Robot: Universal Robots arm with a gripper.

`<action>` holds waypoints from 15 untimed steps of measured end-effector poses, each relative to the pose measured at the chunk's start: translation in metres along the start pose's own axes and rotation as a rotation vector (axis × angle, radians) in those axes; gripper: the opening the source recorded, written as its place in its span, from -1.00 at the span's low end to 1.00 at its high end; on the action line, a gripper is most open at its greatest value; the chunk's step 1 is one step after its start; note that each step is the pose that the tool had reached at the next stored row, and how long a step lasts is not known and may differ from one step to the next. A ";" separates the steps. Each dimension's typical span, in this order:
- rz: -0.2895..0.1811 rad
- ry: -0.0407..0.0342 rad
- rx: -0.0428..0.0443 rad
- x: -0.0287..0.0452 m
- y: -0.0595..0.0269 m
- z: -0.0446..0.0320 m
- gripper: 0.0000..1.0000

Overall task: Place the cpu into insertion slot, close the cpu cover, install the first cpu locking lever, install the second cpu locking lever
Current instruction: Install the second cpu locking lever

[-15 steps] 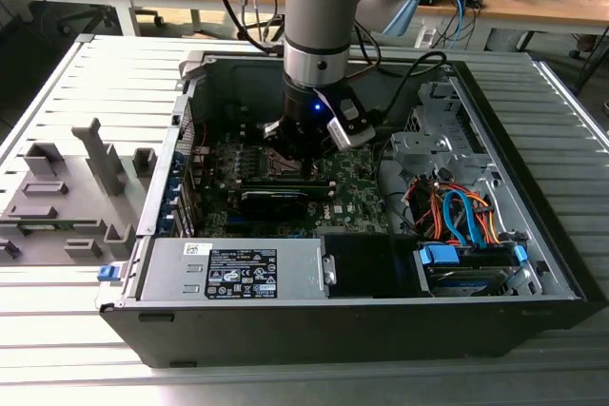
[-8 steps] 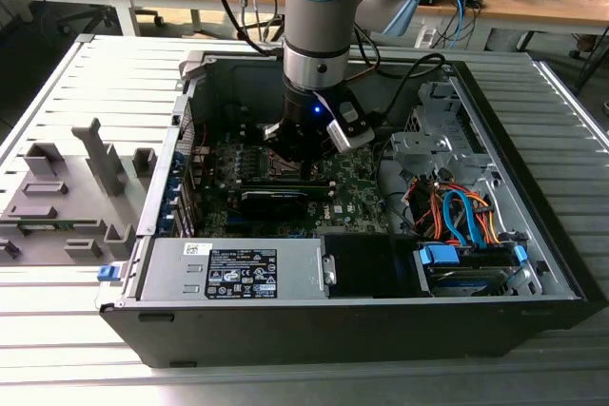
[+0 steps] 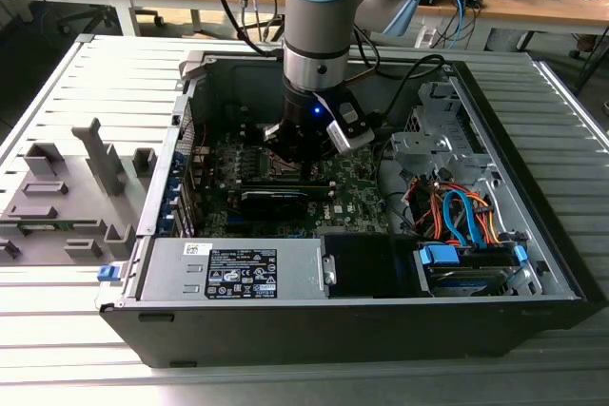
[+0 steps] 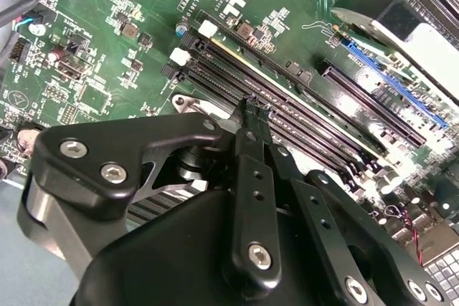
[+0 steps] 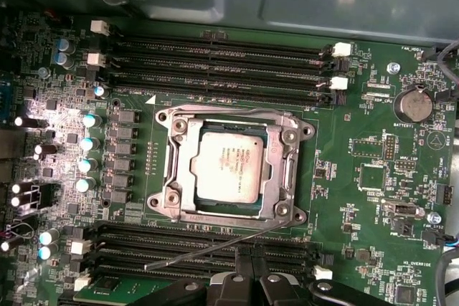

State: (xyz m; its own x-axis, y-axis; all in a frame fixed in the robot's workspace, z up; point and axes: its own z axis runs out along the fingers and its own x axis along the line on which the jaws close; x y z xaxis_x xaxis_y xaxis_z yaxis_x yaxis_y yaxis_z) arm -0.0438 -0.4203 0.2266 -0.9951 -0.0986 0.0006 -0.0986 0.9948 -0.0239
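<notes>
The cpu [image 5: 228,165], a silver-grey square chip, lies flat in the insertion slot, whose black edge [image 5: 267,150] shows around it. The cpu cover [image 5: 179,170], a metal frame, lies down around the chip. One thin locking lever [image 5: 215,246] runs slanted from the socket's corner across the black memory slots. Another rod [image 5: 222,110] lies along the socket's opposite side. My gripper [image 5: 252,283] hovers just beside the socket, over the memory slots near the slanted lever. In the second wrist view the gripper [image 4: 252,109] has its fingertips pressed together, nothing visibly between them. The exterior view shows the gripper [image 3: 297,157] low inside the open computer case.
The green motherboard [image 3: 285,199] lies in a black case [image 3: 533,263] on a slatted table. A power supply [image 3: 238,273] sits at the near side, with orange and blue cables [image 3: 457,216] on the exterior view's right. Long memory slots [image 5: 222,69] flank the socket. A grey fixture [image 3: 67,197] stands outside the case.
</notes>
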 end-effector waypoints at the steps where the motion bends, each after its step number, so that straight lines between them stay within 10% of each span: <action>1: 0.000 0.0000 0.0001 0.0000 0.0000 -0.0007 -0.79; 15: 0.000 0.0003 -0.0011 -0.0002 0.0018 -0.0056 -0.79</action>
State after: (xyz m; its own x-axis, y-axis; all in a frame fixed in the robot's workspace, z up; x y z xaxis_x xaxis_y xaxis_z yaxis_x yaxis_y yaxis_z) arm -0.0438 -0.4184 0.2321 -0.9951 -0.0987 0.0009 -0.0987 0.9949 -0.0228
